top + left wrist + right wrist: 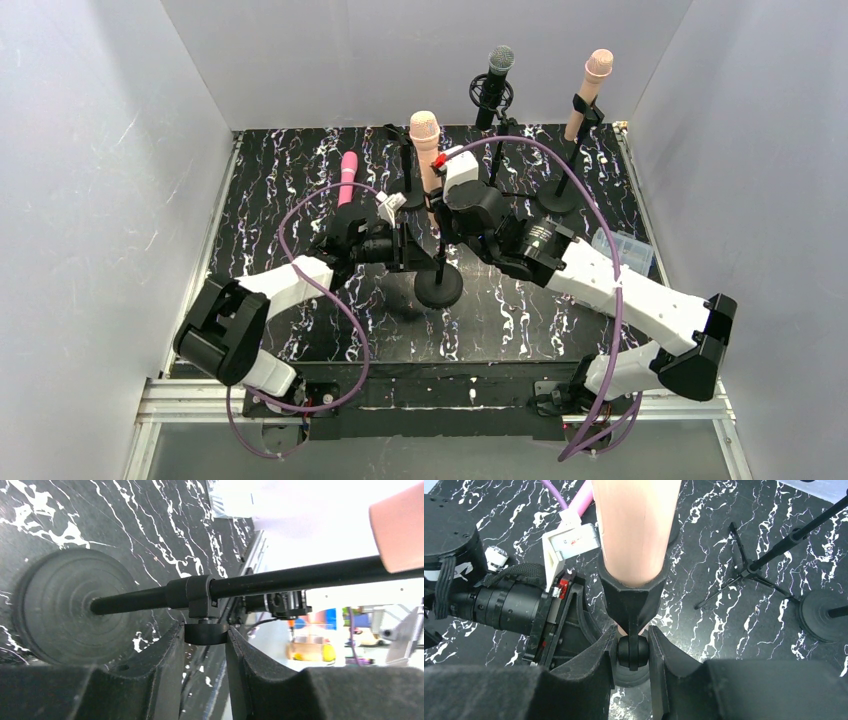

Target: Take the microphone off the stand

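A peach microphone [425, 140] sits upright in the black clip [631, 592] of the middle stand [438, 262], which has a round base [438, 290]. My left gripper [410, 248] comes in from the left. In the left wrist view this gripper [206, 635] is shut on the black knob [205, 632] under the pole's collar [197, 596]. My right gripper [441, 212] reaches in from the right, just below the clip. In the right wrist view that gripper [632, 652] is shut on the clip's round pivot joint [633, 651], with the microphone body [634, 525] rising above it.
A pink microphone [347, 175] lies on the marbled mat at the back left. A black microphone [497, 70] and another peach one [592, 80] stand on stands at the back. A tripod stand [749, 572] and a clear plastic box [622, 246] are to the right.
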Robot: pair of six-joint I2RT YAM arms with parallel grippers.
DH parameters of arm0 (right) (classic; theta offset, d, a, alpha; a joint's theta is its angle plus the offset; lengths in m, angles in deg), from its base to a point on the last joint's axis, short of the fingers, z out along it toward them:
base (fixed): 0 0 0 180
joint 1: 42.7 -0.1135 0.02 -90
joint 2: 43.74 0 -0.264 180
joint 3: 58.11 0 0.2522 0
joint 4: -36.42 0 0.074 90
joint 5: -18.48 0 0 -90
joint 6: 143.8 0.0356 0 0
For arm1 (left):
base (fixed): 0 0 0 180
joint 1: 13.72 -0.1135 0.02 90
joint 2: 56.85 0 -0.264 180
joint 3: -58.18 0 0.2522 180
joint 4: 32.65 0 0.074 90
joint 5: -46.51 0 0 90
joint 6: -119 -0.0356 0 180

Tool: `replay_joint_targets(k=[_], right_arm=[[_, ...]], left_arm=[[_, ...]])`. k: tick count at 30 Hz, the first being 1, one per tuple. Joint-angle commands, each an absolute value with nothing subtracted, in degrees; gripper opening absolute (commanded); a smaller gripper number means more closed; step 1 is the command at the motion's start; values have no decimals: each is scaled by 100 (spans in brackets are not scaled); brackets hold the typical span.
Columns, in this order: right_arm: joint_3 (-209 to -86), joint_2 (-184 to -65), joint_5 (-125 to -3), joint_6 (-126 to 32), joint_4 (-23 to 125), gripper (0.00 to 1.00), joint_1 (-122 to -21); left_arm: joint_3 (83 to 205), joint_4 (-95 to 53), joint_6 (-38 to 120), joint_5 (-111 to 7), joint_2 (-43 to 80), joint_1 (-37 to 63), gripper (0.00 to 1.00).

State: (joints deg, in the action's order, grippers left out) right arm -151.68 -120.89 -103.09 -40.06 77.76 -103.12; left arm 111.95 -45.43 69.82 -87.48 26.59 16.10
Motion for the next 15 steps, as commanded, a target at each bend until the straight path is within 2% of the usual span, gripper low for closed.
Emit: replay_joint_targets(k=[1, 8, 11, 15], right_arm=[[-14873, -11948, -10155, -3992, 7867, 1, -10361], [-14236, -11715, -10023, -3922, 7562, 1, -10361], [-13953, -11573, -9991, -3912, 7340, 1, -10361], [-13611, -11463, -9961, -3920, 7071, 1, -10361]], left_arm=[[11223, -4130, 7821, -8914, 2832, 1407, 13], [11301, -3965, 7718, -8822, 2553, 1339, 53], [11369, -3539, 7343, -8528, 2178, 1335, 62], [11718, -2228, 6656, -7598, 1637, 1335, 63]])
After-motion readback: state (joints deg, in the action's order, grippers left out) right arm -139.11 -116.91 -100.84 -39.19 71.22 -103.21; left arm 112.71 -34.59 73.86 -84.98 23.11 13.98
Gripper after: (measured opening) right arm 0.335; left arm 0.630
